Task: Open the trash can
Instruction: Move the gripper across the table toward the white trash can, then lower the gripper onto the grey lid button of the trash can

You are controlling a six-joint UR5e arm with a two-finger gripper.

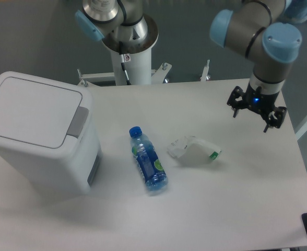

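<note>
Camera view shows the large boxy white plastic trash can [38, 138] at the table's left, lid down, left edge cut off. Black two-finger gripper [253, 112] hovers far right, fingers spread, grasping nothing.

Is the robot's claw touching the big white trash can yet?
Apart. The fixed camera shows the gripper at the table's far right, while the trash can sits at the left, with a bottle between them.
</note>
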